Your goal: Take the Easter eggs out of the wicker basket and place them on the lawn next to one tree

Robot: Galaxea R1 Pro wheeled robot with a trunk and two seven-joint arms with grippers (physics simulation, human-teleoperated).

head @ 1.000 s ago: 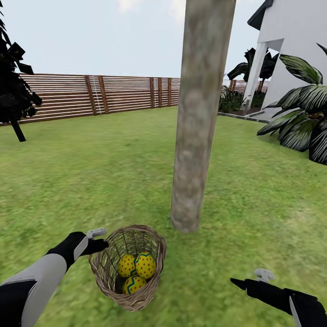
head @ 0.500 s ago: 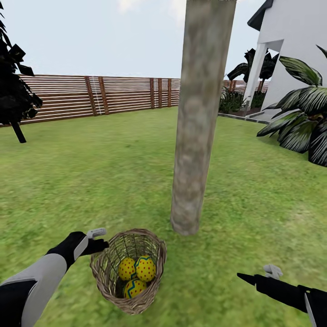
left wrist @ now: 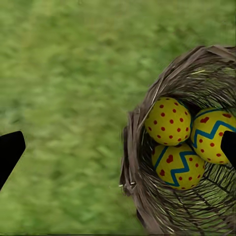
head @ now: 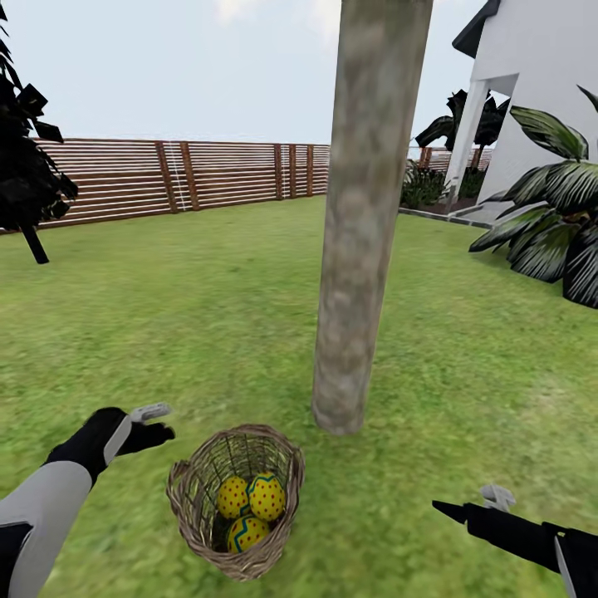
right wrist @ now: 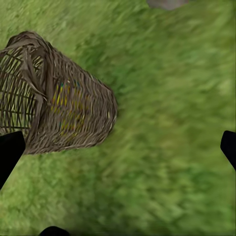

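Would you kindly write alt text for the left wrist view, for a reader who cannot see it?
Three Easter eggs, yellow with red dots and blue zigzag bands, sit together inside a brown wicker basket on the lawn. The left end effector is open, its dark fingertips at the picture's two side edges.

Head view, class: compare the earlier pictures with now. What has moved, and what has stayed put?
The left gripper drew back leftward from the wicker basket rim; the right gripper slid slightly right. Nothing was grasped. The three Easter eggs stay in the basket beside the tree.
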